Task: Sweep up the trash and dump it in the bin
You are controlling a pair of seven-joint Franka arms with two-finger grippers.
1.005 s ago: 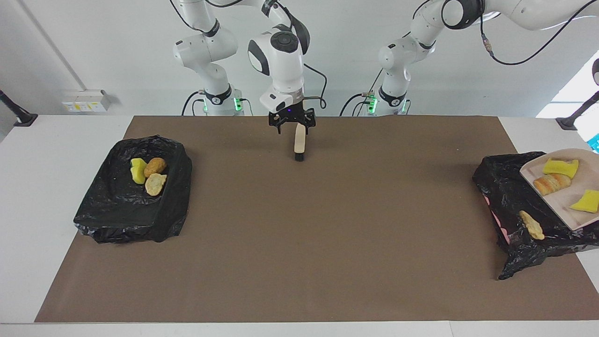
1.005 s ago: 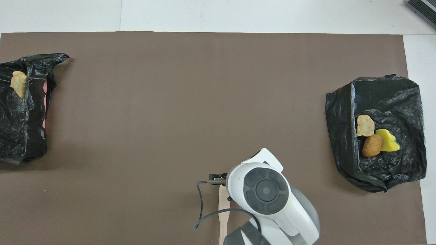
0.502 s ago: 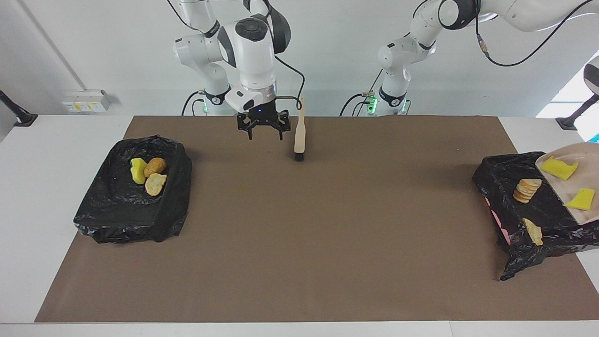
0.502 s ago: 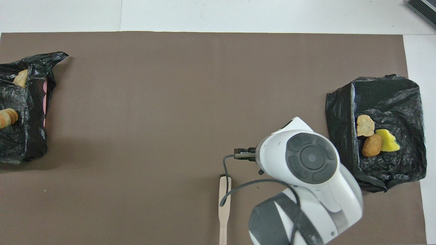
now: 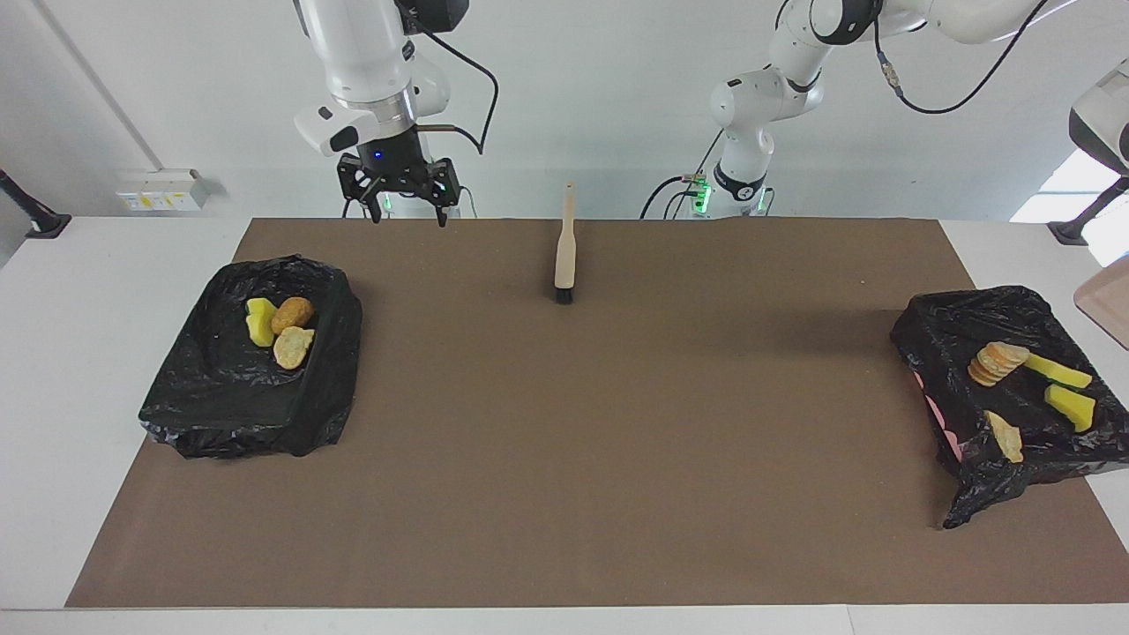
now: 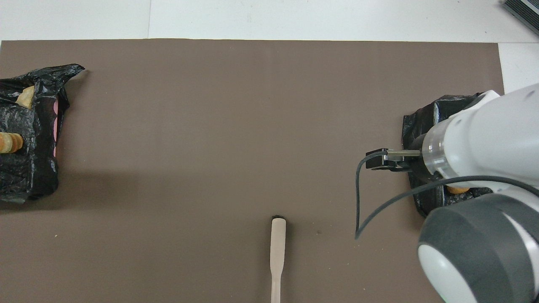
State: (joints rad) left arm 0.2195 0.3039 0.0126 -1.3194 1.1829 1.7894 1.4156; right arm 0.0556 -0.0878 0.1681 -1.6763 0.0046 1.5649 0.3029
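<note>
Now the trash (image 5: 995,362) lies in the left-end bin (image 5: 935,331) and the right-end bin (image 5: 220,406): light, soft, best swept, not pinched. Your right pincer (image 5: 407,216) hangs open, empty, over the table (image 5: 132,247) edge by the robots; the left pincer, unseen, is closed.

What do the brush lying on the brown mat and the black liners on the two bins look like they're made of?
The beige brush with black bristles looks like pale unfinished wood or matte plastic: smooth, even tan handle, no visible grain, so either fits. Its dark tip reads as bristle. The black bin liners look like thin plastic film: crinkled, glossy, with bright creased highlights.
</note>
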